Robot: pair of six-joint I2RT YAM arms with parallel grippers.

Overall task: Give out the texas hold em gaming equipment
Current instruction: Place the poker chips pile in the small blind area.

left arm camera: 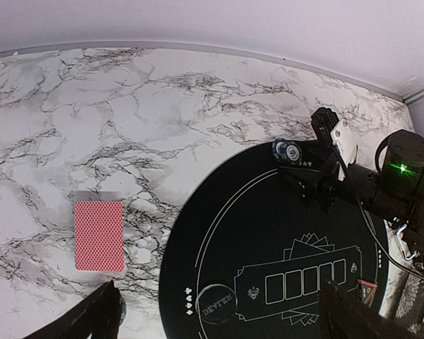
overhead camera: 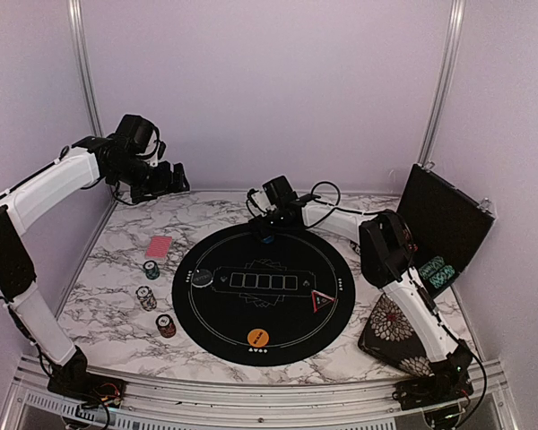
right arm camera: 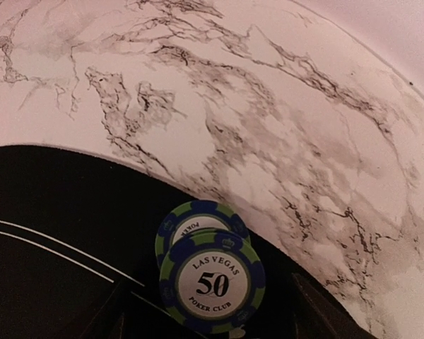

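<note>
Your right gripper [overhead camera: 266, 229] is at the far rim of the black mat [overhead camera: 278, 333]. Its jaws stand apart on either side of two overlapping blue-and-green chips [right arm camera: 210, 282] lying on that rim. Your left gripper [overhead camera: 166, 182] hangs wide open and empty off the mat's far-left side. Red-backed cards [left arm camera: 99, 234] lie left of the mat.

Your top view looks down from behind the arm bases [overhead camera: 72, 372] over the white marble-patterned table [overhead camera: 117, 242]. Your left wrist view sits high at its left, your right wrist view very close; both show the blue-and-green striped poker chips [right arm camera: 210, 279] [left arm camera: 286, 151] at the far edge of the round black mat [left arm camera: 254, 212].
</note>
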